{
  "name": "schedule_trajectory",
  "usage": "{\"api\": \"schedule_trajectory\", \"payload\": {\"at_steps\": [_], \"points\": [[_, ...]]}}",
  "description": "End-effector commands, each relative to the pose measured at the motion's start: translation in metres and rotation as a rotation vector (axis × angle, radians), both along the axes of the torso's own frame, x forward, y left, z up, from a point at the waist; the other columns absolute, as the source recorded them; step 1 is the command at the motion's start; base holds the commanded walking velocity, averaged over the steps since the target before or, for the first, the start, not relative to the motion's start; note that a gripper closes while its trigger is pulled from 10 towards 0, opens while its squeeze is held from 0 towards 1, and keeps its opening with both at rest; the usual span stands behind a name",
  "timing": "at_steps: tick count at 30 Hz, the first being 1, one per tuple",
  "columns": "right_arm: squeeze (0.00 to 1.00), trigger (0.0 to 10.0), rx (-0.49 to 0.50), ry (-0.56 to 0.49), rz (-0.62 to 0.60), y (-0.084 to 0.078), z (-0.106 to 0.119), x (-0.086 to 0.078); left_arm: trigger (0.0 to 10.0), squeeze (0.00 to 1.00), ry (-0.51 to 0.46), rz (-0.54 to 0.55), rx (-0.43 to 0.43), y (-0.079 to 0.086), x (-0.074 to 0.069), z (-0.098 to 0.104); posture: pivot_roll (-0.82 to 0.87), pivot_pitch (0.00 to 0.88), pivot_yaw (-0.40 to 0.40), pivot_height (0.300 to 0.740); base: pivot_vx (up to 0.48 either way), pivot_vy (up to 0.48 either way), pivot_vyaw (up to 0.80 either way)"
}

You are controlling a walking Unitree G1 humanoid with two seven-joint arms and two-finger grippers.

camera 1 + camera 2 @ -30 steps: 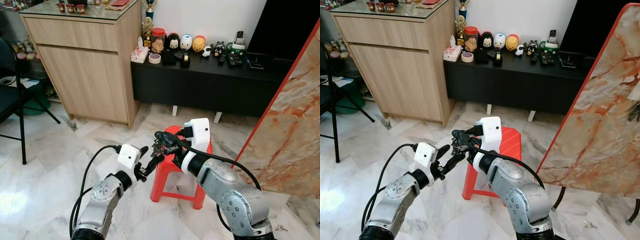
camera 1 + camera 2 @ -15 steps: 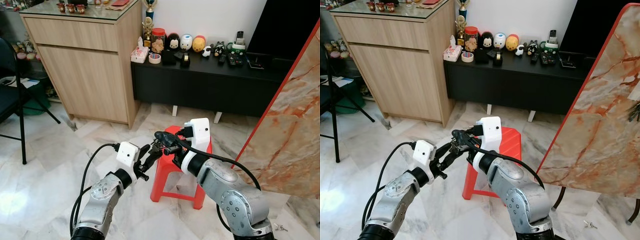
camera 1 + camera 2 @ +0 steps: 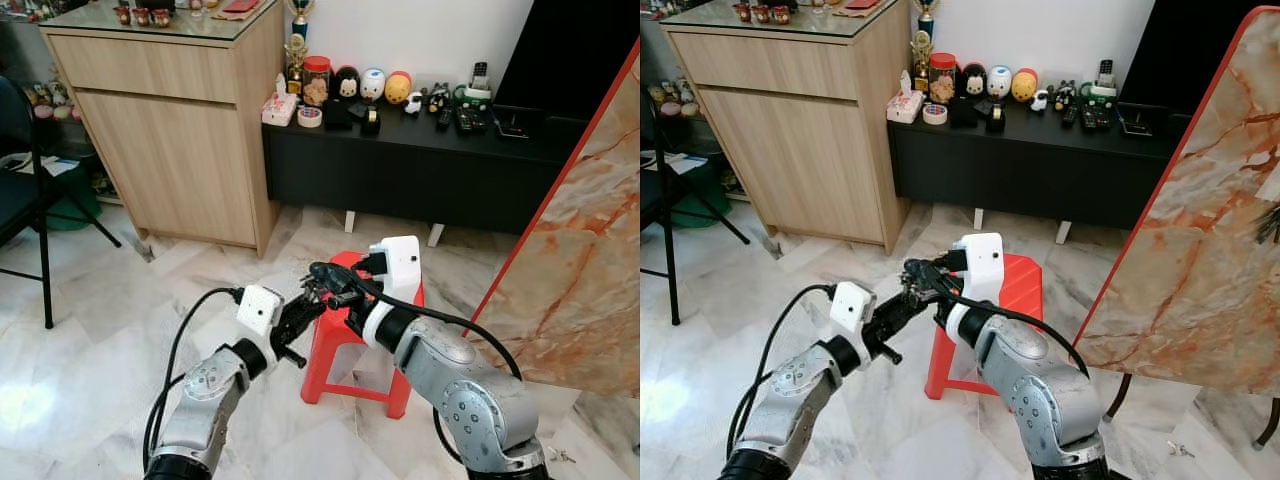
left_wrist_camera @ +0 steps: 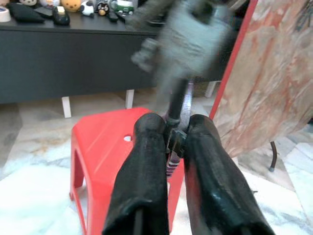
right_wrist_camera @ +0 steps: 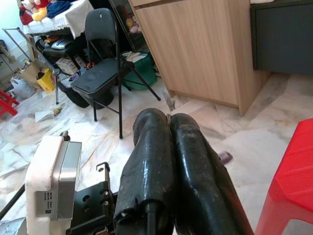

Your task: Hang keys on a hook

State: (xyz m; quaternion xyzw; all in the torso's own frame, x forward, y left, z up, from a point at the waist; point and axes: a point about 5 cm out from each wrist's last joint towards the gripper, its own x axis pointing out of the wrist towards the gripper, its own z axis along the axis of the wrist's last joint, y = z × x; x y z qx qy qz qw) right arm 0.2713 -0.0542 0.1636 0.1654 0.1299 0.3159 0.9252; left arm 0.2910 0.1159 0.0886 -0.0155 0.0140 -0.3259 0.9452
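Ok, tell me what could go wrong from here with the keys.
1. Both grippers meet in mid-air above the red stool: the left gripper pinches the keys while the right gripper is pressed shut. A poorly timed release could drop the keys.
2. The keys sit at the fingertips, so the grip may slip.

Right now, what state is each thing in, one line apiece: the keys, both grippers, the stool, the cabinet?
keys: held in the air between the two grippers, above the stool's near corner, not on any hook.
left gripper: fingers closed around the keys.
right gripper: fingers pressed together, a sliver of metal at the tips.
red stool: upright on the marble floor, nothing on its seat.
wooden cabinet: drawer and door closed.
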Motion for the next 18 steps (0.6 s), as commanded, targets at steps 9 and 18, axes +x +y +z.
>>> {"api": "schedule_trajectory", "payload": {"at_steps": [9,18], "points": [[0.0,10.0,0.034,-0.036,-0.008,0.0017,0.0105,0.0025,0.0,0.0,0.02,-0.018,-0.005,-0.0005,-0.0035,-0.0037,-0.02,0.034,-0.064,0.74,0.0,0.0,0.0],[1.0,10.0,0.035,-0.025,-0.036,-0.0042,0.0068,0.005,0.0,0.0,0.029,-0.023,0.004,0.0004,-0.0047,-0.0055,-0.02,0.035,-0.064,0.74,0.0,0.0,0.0]]}}
